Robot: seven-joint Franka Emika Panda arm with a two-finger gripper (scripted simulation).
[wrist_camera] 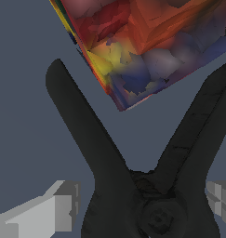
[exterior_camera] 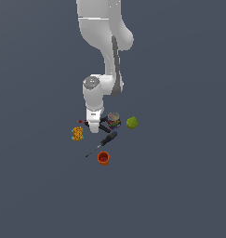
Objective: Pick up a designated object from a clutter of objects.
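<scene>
Grey floor — gripper (wrist_camera: 141, 204) fingers flanking black clamp (wrist_camera: 147, 186), contact perhaps unmade — wrist-only.

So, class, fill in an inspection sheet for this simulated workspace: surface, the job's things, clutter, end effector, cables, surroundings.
Surface: plain dark grey floor, no marks seen.
Job's things: black clamp lying flat, handles splayed in a V, its pivot between the fingers; in the exterior view mostly hidden under the arm.
Clutter: can close beside the clamp handles; green ball at the exterior view's right; screwdriver; orange cup upright; yellow piece at the exterior view's left.
End effector: open, low, a finger each side of the clamp, gaps showing, no contact seen.
Cables: nothing seen.
Surroundings: nothing seen.
</scene>
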